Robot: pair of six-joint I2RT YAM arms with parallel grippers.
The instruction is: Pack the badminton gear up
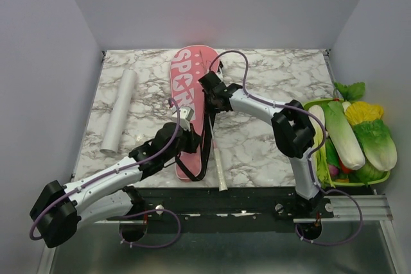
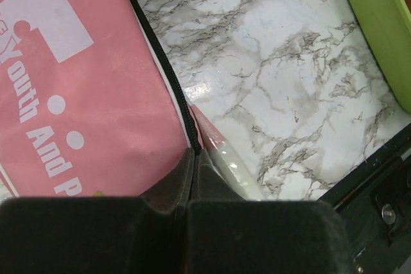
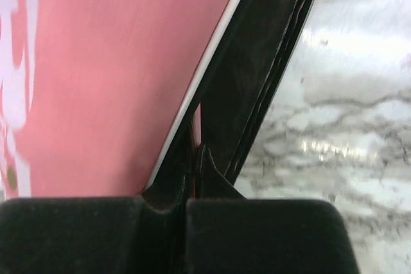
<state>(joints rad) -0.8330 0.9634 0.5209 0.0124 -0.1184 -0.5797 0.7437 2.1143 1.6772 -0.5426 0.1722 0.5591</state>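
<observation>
The pink bag (image 1: 186, 88) is lying lengthwise, near to far, on the desk (image 1: 270, 139), with the left jaws by its near end and the right jaws farther up, both seemingly pinching shut on its black edging (image 3: 257, 62).

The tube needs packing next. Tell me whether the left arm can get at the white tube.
Probably, but not yet: the left gripper is shut on the pink bag. Once freed, only the bag's width and bare table lie between it and the white tube.
</observation>
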